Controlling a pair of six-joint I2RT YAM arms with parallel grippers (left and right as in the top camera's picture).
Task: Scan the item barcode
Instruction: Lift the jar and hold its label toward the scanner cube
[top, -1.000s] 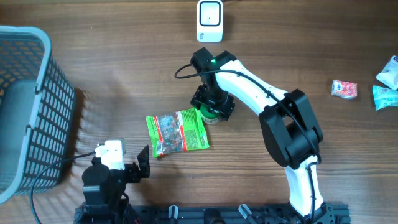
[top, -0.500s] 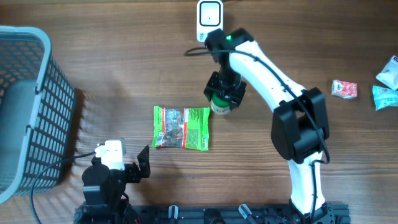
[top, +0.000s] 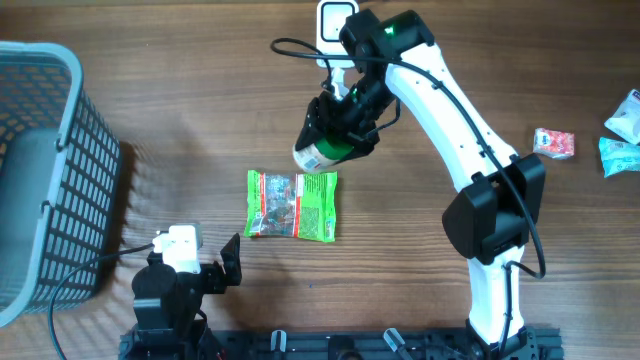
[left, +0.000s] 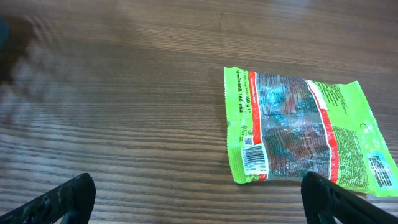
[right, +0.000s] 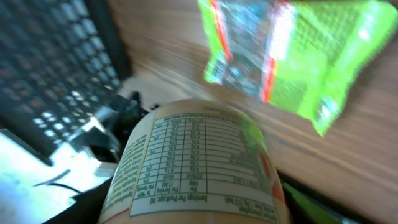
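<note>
The bench (top: 150, 80) was all I could see of the room: a broad top of brown wood, its grain running lengthwise in long dark streaks. The light fell evenly from above and threw only soft shadows. A pale sheen lay across the wood toward the left side. No wall, floor or window showed.

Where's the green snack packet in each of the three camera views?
Overhead: the green snack packet lies flat just left of centre.
Left wrist: right half of the picture.
Right wrist: top right, blurred.
Shared landmark: the basket, left edge overhead, upper left in the right wrist view; a sliver at the upper left edge in left wrist.
</note>
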